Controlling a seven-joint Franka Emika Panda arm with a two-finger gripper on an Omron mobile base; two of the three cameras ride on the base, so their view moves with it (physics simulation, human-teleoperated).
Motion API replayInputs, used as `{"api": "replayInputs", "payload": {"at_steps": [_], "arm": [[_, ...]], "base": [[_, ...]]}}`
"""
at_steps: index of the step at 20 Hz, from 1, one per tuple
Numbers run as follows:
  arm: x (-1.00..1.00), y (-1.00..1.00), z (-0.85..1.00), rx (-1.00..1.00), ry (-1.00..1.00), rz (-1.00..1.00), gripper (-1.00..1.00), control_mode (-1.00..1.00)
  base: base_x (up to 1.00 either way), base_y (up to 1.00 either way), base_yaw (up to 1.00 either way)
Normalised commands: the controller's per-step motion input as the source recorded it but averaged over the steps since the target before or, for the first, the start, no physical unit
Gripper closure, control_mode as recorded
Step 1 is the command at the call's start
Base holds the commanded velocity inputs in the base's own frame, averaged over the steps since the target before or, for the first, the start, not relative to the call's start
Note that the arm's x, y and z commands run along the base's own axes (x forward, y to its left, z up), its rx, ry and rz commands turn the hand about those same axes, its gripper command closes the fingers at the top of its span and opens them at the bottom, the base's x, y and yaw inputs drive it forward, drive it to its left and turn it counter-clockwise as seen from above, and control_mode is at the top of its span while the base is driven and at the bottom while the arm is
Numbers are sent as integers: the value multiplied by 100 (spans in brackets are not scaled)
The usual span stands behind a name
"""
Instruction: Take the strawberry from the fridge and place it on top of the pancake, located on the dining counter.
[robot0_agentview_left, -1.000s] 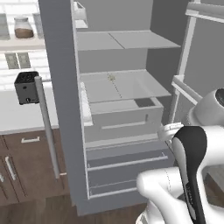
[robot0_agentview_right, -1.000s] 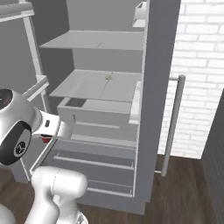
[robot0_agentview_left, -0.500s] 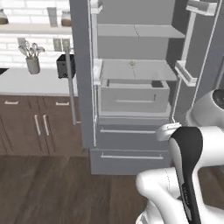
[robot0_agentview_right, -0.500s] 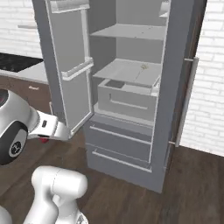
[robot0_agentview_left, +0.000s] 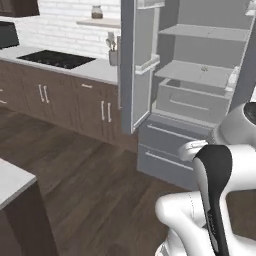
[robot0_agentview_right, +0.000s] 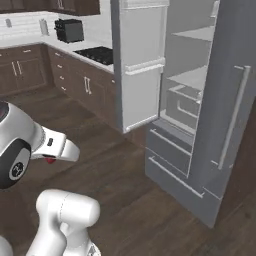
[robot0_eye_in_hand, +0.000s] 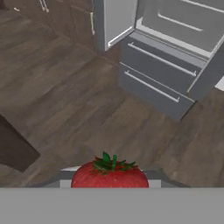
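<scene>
Currently, strawberry (robot0_eye_in_hand: 109, 174): pinched between the closed fingers at the bottom of the hand view; a red bit also shows under the wrist in the right base view
gripper (robot0_agentview_right: 50, 160): clamped on the fruit, hanging over the wood floor (robot0_agentview_left: 95, 185), well apart from the fridge (robot0_agentview_right: 200, 125)
fridge: doors open; shelves and drawers visible
dining counter (robot0_agentview_left: 12, 181): pale corner at the left edge of the left base view; pancake not visible
risk: fruit is tiny and round, so a jolt while driving could squirt it out onto the floor; open fridge door could be clipped by the arm on a turn
</scene>
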Motion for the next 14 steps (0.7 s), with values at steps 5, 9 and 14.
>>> {"api": "replayInputs", "payload": {"at_steps": [5,9,14], "arm": [[0,0,0,0,0,0,100,100],[0,0,0,0,0,0,100,100],[0,0,0,0,0,0,100,100]], "base": [[-90,-60,78],[-72,23,64],[-42,83,51]]}}
